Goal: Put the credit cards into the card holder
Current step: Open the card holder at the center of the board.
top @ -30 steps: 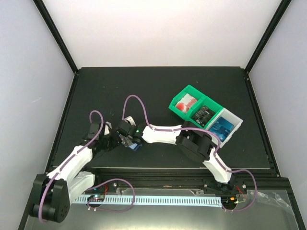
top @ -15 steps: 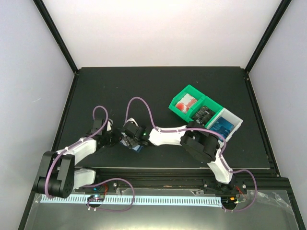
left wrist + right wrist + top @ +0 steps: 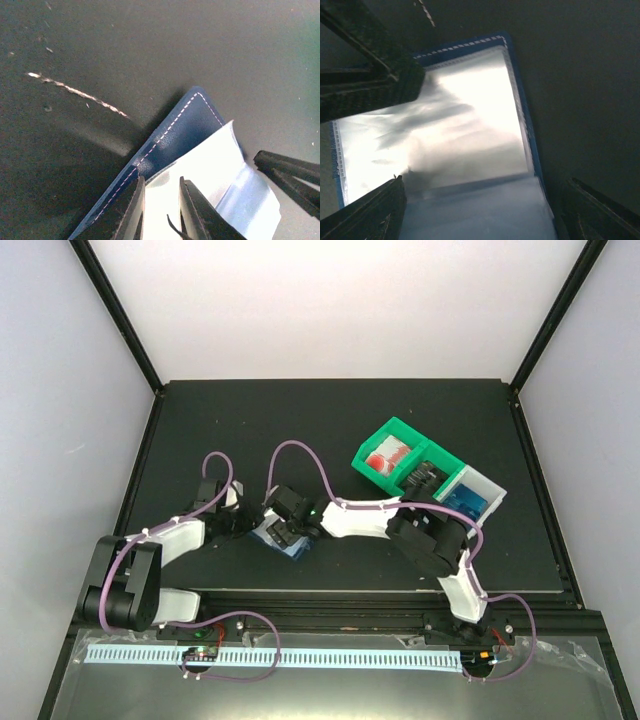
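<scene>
The left arm (image 3: 170, 537) reaches from its base at the table's (image 3: 330, 430) near left corner up and to the right, its wrist bent so that the left gripper (image 3: 244, 524) points inward. The right arm (image 3: 365, 518) folds at the elbow and runs its forearm leftward, low over the near part of the table, bringing the right gripper (image 3: 286, 533) just beside the left one. In the left wrist view the left gripper (image 3: 161, 182) has its fingers (image 3: 134, 210) narrowly parted, with one right finger close by at the right edge. The right gripper (image 3: 485, 182) stands spread wide, its fingers (image 3: 375, 210) far apart.
</scene>
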Robot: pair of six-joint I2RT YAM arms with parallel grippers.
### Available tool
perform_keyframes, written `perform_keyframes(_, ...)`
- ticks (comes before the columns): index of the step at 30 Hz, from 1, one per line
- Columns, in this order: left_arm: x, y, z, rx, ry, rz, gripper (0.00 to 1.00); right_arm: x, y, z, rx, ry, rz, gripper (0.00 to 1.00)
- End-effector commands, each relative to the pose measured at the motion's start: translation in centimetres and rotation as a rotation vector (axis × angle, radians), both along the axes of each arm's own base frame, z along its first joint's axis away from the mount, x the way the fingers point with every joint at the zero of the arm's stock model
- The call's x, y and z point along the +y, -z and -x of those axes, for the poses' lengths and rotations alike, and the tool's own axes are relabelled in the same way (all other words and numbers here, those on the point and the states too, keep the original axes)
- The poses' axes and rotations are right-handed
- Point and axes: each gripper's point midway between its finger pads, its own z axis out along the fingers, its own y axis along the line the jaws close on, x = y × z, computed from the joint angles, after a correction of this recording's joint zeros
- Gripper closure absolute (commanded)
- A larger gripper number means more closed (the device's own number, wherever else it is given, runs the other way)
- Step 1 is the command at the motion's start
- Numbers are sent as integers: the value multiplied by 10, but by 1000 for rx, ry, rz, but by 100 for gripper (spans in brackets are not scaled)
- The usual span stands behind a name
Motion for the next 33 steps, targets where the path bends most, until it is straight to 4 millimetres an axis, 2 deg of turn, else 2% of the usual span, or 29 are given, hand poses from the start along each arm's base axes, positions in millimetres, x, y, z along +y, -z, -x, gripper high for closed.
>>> perform_keyframes(1,2,26,36,117,42,-38,79,-10,-20,5,37,4,9,15)
perform_keyframes(6,5,31,50,165,2,-40,80,-10,-52,1,72,133,-69,15)
perform_keyframes(10,-2,35,62,211,-7,-8,83,-15,-76,6,130,246,-151,17)
perform_keyframes(17,-8,35,74,254,-31,9,89,-20,-93,30,267,297,-274,31)
perform_keyframes(20,-9,34,77,252,-46,12,90,-25,-84,45,342,286,-261,36)
perform_keyframes(25,-13,32,81,248,-40,21,89,-42,-48,62,415,311,-185,42)
perform_keyframes(28,-15,32,85,253,-27,25,89,-45,-31,58,397,320,-122,45)
perform_keyframes(33,-18,39,96,271,1,40,89,-40,-25,41,276,351,3,46)
